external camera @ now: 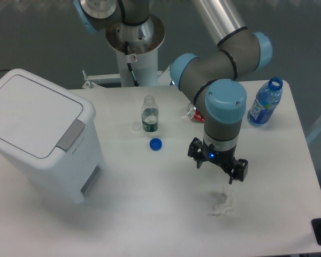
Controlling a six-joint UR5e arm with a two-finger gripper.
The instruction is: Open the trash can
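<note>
my hand (219, 167) hangs spread and empty over the worktop (166, 214), well right of the trash can (40, 134), whose lid lies shut, its grey push-tab (70, 135) facing me for pressing.

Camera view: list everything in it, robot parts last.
trash can: one, white with grey push-tab, table's left side, lid shut.
small bottle: one, clear, uncapped, upright at table centre.
cap: one, blue, just in front of small bottle.
large bottle: one, blue, capped, far right.
can: one, red, partly hidden behind arm.
crumpled scrap: one, white, below gripper.
table: one, white.
gripper: one, black, fingers open, holding nothing.
</note>
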